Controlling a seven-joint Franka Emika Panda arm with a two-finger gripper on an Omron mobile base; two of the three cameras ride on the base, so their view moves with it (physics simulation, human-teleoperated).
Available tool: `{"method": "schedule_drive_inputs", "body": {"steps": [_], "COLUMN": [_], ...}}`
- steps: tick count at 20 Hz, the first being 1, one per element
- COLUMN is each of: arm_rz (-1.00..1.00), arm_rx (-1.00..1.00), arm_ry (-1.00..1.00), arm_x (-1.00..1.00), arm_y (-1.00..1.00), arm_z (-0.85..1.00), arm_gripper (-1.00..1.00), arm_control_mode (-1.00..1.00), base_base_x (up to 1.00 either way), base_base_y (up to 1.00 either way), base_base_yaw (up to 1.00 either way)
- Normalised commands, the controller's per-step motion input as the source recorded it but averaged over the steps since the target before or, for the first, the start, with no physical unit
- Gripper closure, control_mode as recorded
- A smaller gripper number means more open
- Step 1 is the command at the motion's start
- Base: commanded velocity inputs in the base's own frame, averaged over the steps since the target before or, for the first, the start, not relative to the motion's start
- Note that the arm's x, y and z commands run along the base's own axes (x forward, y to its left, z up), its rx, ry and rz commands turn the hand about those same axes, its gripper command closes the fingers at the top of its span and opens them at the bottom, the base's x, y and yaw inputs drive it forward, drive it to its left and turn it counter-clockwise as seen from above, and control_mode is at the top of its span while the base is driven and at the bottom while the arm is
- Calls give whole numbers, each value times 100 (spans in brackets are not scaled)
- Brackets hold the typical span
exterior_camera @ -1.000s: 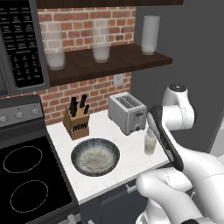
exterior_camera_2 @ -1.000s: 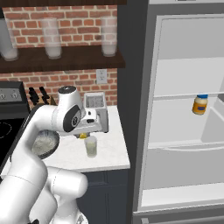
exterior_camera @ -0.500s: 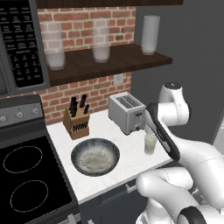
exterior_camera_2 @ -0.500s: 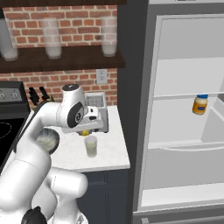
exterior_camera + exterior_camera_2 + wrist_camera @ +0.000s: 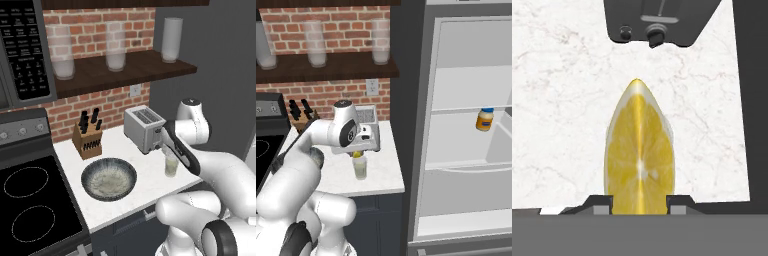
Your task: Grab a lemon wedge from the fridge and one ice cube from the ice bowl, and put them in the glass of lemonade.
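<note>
My gripper [image 5: 639, 202] is shut on the lemon wedge [image 5: 639, 150], a bright yellow slice standing upright between the two fingertips over the white marble counter. From the right base camera, the gripper [image 5: 358, 152] hangs just above the glass of lemonade [image 5: 360, 169], with the wedge [image 5: 358, 155] at the glass rim. The left base camera shows the glass [image 5: 171, 165] in front of the toaster, with my hand reaching down to the top of the glass. The ice bowl [image 5: 109, 179] sits left of the glass. The fridge [image 5: 456, 150] stands open on the right.
A silver toaster [image 5: 144, 128] stands right behind the glass, and a knife block [image 5: 90, 138] sits against the brick wall. A stove [image 5: 30, 210] adjoins the counter's left end. Tall frosted glasses [image 5: 115, 47] line the shelf above. An orange jar [image 5: 484, 120] rests on a fridge shelf.
The hand carrying the lemon wedge has shifted sideways from beside the glass to directly above it. The glass and bowl have stayed put.
</note>
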Motion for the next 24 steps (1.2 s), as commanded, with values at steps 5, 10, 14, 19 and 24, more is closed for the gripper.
{"method": "schedule_drive_inputs", "body": {"steps": [5, 10, 14, 19, 24], "arm_rz": [0, 0, 0, 0, 0], "arm_rx": [0, 0, 0, 0, 0], "arm_ry": [-4, 1, 1, 3, 0], "arm_x": [5, 15, 10, 24, 8], "arm_y": [0, 0, 0, 0, 0], "arm_z": [-41, 0, 0, 0, -2], "arm_gripper": [100, 100, 100, 100, 100], "arm_control_mode": [-100, -100, -100, -100, -100], "base_base_x": [0, 0, 0, 0, 0], "base_base_y": [0, 0, 0, 0, 0], "base_base_yaw": [0, 0, 0, 0, 0]}}
